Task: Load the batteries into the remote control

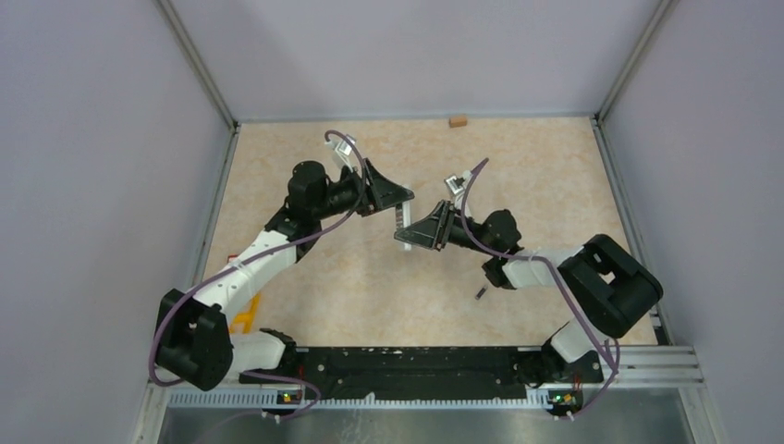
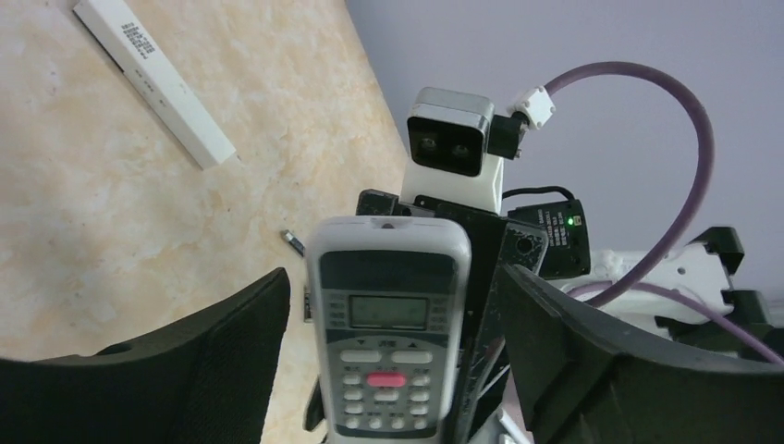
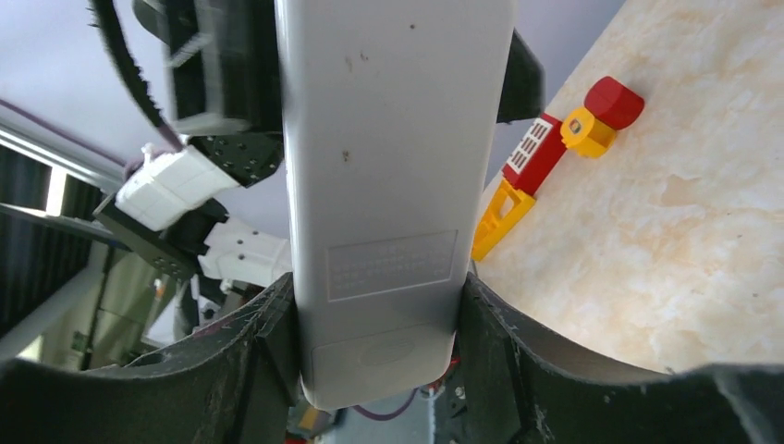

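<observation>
A white-grey remote control [image 1: 403,220] hangs in the air between my two grippers. My right gripper [image 1: 418,231] is shut on its lower end. The right wrist view shows its plain back with the cover closed [image 3: 379,351], pinched between both fingers [image 3: 377,287]. My left gripper [image 2: 393,277] is open, its fingers [image 2: 185,361] apart on either side of the remote's button face [image 2: 388,324], with a gap on both sides. One small dark battery [image 1: 480,293] lies on the table near my right arm; it also shows in the left wrist view [image 2: 292,242]. Other batteries are not visible.
A long white box [image 2: 153,83] lies flat on the table beyond my grippers. A red and yellow toy [image 3: 545,176] lies on the table near the left arm [image 1: 245,314]. A small brown block [image 1: 456,120] sits at the far edge. Grey walls enclose the table.
</observation>
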Robot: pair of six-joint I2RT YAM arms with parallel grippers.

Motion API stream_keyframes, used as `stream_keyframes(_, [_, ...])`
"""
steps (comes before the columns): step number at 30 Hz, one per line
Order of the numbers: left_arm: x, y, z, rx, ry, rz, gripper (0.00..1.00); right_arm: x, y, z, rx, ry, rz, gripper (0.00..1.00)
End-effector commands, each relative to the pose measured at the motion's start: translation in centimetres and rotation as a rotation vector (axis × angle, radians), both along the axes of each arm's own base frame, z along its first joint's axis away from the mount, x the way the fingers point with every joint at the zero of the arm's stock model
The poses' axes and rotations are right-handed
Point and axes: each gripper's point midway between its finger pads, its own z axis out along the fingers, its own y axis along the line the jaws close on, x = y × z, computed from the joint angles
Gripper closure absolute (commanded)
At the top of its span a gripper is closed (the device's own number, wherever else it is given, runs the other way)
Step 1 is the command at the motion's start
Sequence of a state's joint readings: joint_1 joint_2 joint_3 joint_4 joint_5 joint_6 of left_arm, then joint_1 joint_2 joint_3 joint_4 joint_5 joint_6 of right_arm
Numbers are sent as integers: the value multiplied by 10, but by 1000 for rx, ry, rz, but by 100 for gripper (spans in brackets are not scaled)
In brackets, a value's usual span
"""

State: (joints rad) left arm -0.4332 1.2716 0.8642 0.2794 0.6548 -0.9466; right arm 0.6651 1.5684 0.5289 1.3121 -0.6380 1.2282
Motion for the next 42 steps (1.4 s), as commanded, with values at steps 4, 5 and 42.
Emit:
stream_keyframes(4, [22,35,-16,284,-15,191,4,40,8,-34,-488,-294,-219,74])
stream_keyframes(5, [25,39,-21,323,5,212,5,47,4,-44,-604,-319,-270,74])
stream_keyframes(42, [36,34,-86,383,196,183,100,53,17,-62,-939,-413,-369,46])
